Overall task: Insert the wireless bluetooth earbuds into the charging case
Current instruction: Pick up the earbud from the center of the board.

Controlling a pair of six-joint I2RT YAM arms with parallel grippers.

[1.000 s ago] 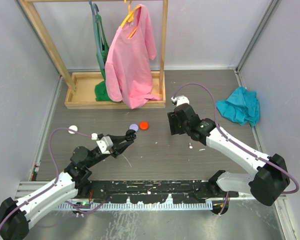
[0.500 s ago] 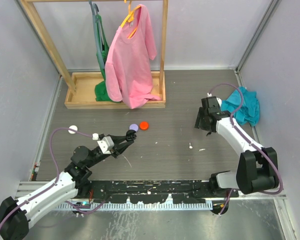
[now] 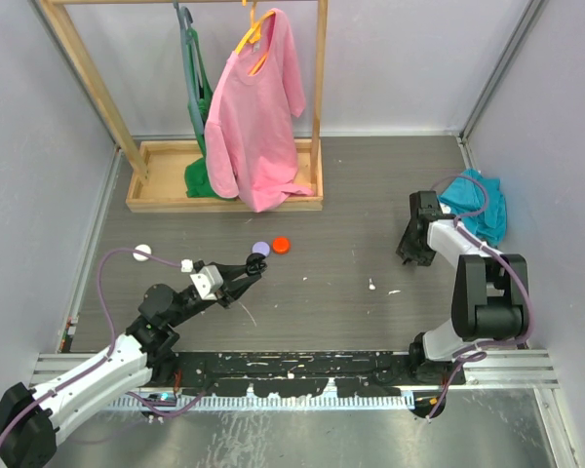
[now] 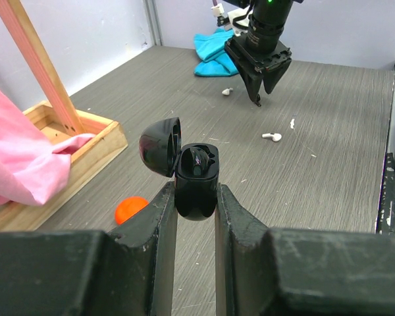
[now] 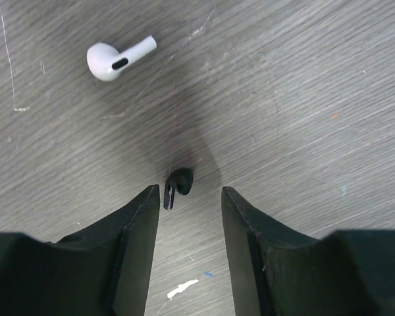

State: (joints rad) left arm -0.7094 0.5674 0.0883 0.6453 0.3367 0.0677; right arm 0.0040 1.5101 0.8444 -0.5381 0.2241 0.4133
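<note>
Tiny black earbud lies on the worktop, right between the right fingers, which stand apart, not touching. Looks light, hard and slick, so pinch across the bulb. Meanwhile the left fingers clamp the open charging case.

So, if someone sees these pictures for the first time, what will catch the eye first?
Probably the pink shirt hanging on the wooden rack at the far side of the table. Next, the left hand gripping an open black charging case, and the right hand, open, with a tiny black earbud lying between its fingers, near a white earbud.
</note>
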